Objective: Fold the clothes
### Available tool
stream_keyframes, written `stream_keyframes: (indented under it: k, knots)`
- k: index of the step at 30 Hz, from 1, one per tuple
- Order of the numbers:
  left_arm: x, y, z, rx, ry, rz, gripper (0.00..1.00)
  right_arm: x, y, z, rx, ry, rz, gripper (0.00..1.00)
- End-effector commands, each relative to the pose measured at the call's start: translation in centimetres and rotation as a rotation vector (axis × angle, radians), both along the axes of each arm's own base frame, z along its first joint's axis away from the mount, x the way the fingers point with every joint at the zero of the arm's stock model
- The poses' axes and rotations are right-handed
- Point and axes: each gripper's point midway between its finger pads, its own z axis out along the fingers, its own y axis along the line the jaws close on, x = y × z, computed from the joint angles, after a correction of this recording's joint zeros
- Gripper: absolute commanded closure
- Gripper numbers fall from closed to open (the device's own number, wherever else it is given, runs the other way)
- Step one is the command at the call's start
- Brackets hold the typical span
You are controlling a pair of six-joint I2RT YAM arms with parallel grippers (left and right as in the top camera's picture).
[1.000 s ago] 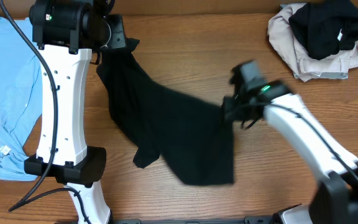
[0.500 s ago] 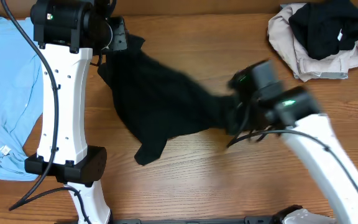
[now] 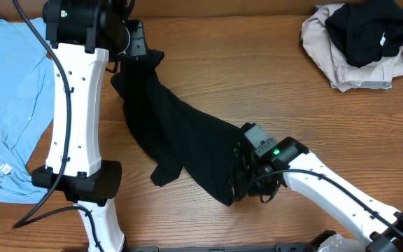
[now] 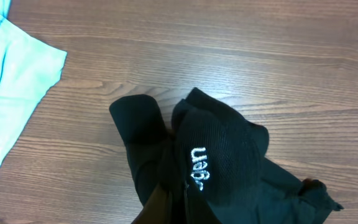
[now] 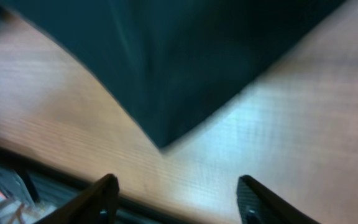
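My right claw point(image 5: 178, 184) has swung in from the right toward the near edge, and the black garment point(image 3: 180, 133) has drawn into a narrower band. It has white lettering, is limp and creased, and hangs from my left claw. Its long axis slants from far left to near centre. My right fingers gape wide with nothing between them, and the cloth's near tip ahead is blurred. My left claw point(image 3: 137, 43) sits at the far end. Cloth is bunched at its fingers, and it holds the garment.
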Motion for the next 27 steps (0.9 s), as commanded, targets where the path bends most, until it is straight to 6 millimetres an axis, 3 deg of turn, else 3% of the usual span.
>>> stream_keyframes:
  k: [1,5,13,18,27]
  knots:
    - [0.4,0.0,-0.4,0.008,0.003,-0.016,0.96,4.0,-0.6,1.6,-0.018,-0.160,-0.061,0.33]
    - [0.7,0.0,-0.3,0.006,-0.010,-0.015,0.96,7.7,-1.4,0.9,-0.059,-0.280,-0.093,0.34]
    - [1.8,-0.5,0.1,-0.012,-0.053,-0.021,0.96,12.1,-0.6,-1.4,-0.079,-0.393,-0.085,0.48]
    - [2.2,-0.3,-0.1,0.003,-0.057,-0.017,0.96,13.6,-1.7,-2.5,-0.151,-0.434,-0.111,0.52]
    - [2.5,-0.2,0.0,0.010,-0.065,-0.027,0.96,15.7,-3.9,-2.3,-0.171,-0.472,-0.181,0.53]
